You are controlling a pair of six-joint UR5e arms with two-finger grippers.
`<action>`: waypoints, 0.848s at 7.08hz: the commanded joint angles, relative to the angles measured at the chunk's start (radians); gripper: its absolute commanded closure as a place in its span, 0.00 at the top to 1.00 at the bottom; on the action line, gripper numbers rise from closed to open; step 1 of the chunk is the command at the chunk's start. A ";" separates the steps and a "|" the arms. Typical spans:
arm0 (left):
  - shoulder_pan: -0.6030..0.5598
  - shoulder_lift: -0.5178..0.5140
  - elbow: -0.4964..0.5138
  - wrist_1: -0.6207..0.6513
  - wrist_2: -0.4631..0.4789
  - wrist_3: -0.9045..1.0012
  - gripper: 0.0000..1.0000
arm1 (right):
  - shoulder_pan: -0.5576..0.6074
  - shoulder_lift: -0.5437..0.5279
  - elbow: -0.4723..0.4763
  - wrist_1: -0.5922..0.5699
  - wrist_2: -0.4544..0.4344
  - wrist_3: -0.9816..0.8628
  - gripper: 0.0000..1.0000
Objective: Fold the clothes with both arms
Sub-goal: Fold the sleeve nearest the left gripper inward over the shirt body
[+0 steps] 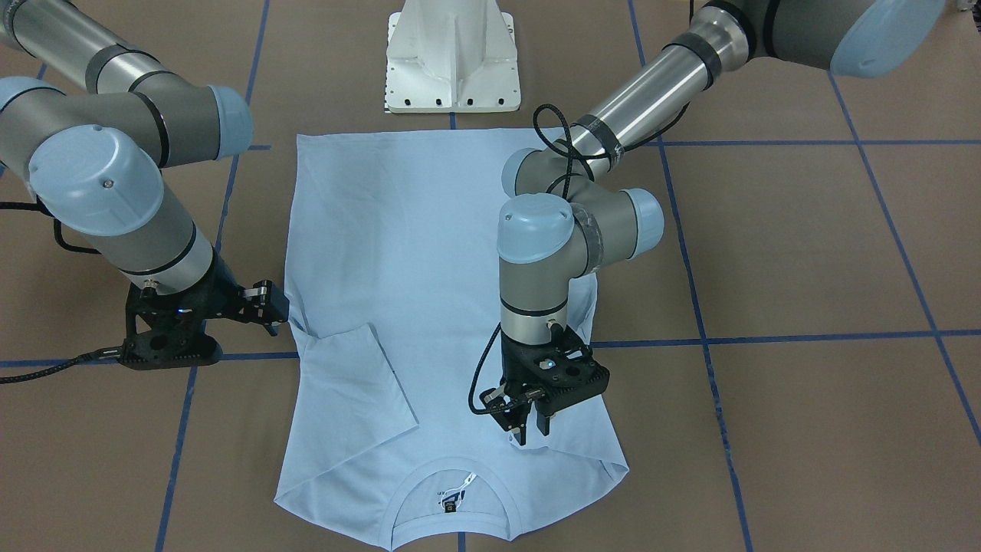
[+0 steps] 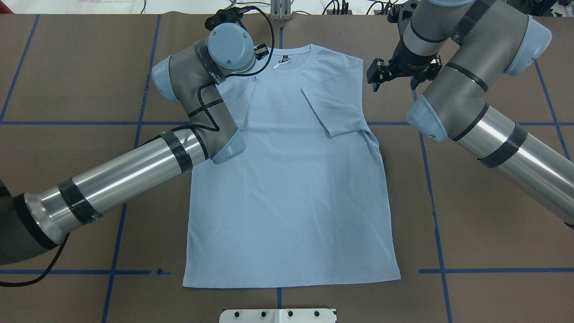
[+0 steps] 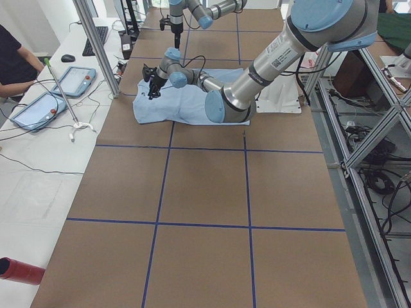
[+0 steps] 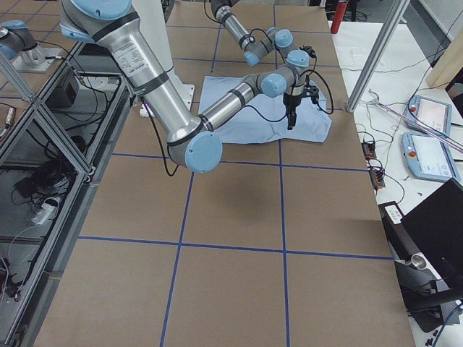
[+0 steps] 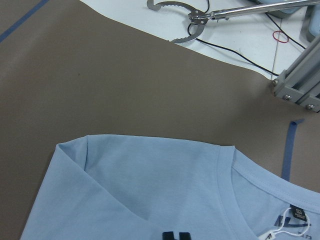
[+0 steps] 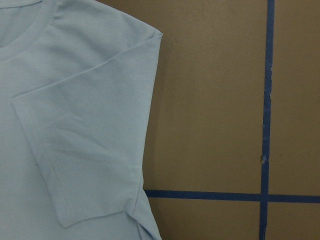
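Note:
The light blue T-shirt (image 1: pixel 429 291) (image 2: pixel 291 202) lies flat on the brown table, collar away from the robot's base, neck label (image 1: pixel 454 494) showing. Both sleeves are folded inward onto the body; the right one (image 6: pixel 75 130) forms a flap. My left gripper (image 1: pixel 531 431) points down just above the shoulder next to the collar, fingers slightly apart and holding nothing. In the overhead view its own wrist hides it. My right gripper (image 1: pixel 270 308) (image 2: pixel 394 78) hangs open over bare table, just off the shirt's edge by the folded sleeve.
The white pedestal base (image 1: pixel 452 61) stands past the hem. Blue tape lines (image 6: pixel 267 100) grid the table. Beyond the collar end runs a white bench with a metal grabber tool (image 5: pixel 185 20), tablets (image 3: pixel 38 106) and a person's arm (image 3: pixel 16 64).

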 commanded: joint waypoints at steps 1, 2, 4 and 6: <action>-0.006 0.001 -0.009 -0.015 -0.016 0.067 1.00 | 0.000 -0.020 -0.033 0.111 0.005 0.003 1.00; -0.016 0.016 -0.036 0.001 -0.115 0.112 1.00 | 0.002 -0.020 -0.025 0.110 0.010 0.005 1.00; -0.029 0.286 -0.416 0.119 -0.234 0.221 1.00 | -0.011 -0.099 0.106 0.113 0.062 0.101 1.00; -0.029 0.433 -0.722 0.314 -0.300 0.332 1.00 | -0.183 -0.265 0.365 0.120 -0.029 0.342 1.00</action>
